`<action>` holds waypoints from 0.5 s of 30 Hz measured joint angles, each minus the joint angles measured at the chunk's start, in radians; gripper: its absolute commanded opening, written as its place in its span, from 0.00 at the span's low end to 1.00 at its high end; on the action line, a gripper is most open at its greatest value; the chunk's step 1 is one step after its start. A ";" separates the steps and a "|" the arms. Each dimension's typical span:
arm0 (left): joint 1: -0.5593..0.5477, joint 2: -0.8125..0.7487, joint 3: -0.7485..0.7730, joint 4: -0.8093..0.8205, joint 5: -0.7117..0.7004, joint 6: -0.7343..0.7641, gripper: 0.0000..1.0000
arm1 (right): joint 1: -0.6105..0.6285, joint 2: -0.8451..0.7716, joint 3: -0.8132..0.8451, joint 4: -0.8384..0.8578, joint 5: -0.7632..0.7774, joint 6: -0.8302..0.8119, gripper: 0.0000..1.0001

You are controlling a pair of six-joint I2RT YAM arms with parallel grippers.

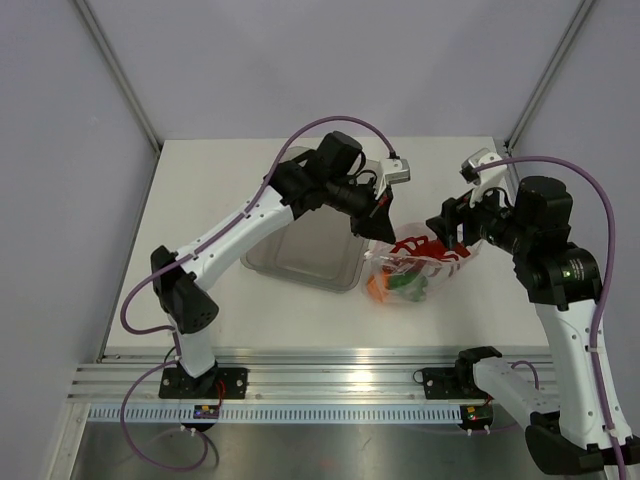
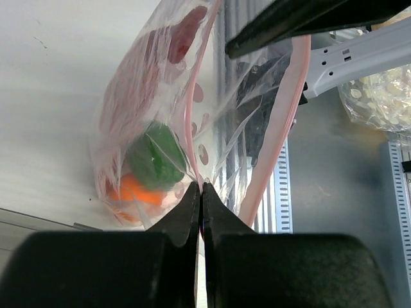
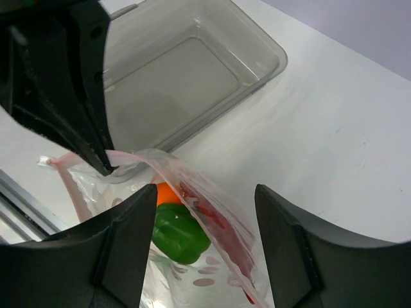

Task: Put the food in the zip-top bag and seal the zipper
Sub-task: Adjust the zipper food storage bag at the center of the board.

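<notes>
The clear zip-top bag (image 1: 415,265) lies right of the tray with the food inside it: the red lobster (image 3: 226,239), the orange fruit (image 3: 166,194) and the green bell pepper (image 3: 180,234). My left gripper (image 2: 201,186) is shut on the bag's mouth edge at the pink zipper (image 2: 282,128) and holds that corner lifted. The mouth gapes, its two pink strips apart. My right gripper (image 3: 205,192) hovers open over the mouth, its fingers on either side of the upper lip and holding nothing. From above, the left gripper (image 1: 380,228) and the right gripper (image 1: 445,228) face each other over the bag.
A rigid clear rectangular tray (image 1: 305,235) sits just left of the bag, close under the left arm. The aluminium rail (image 1: 350,385) with the arm bases runs along the near table edge. Grey walls close in the back and both sides.
</notes>
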 measured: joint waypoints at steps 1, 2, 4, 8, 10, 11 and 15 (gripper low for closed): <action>0.005 0.000 0.000 0.000 0.011 0.000 0.00 | 0.004 -0.002 -0.008 0.001 -0.018 -0.013 0.69; 0.010 0.002 0.002 -0.001 0.020 0.000 0.00 | 0.010 -0.005 -0.016 0.003 -0.034 -0.024 0.69; 0.018 0.009 0.010 0.004 0.043 -0.004 0.00 | 0.019 -0.013 -0.034 0.012 -0.069 -0.039 0.69; 0.023 0.025 0.013 0.025 0.095 -0.015 0.00 | 0.028 -0.036 -0.076 0.036 -0.116 -0.055 0.68; 0.023 0.033 0.016 0.028 0.114 -0.022 0.00 | 0.030 -0.040 -0.092 0.048 -0.128 -0.058 0.63; 0.023 0.038 0.019 0.029 0.122 -0.023 0.00 | 0.031 -0.040 -0.100 0.057 -0.129 -0.060 0.55; 0.023 0.043 0.026 0.034 0.140 -0.029 0.00 | 0.037 -0.033 -0.123 0.078 -0.130 -0.060 0.32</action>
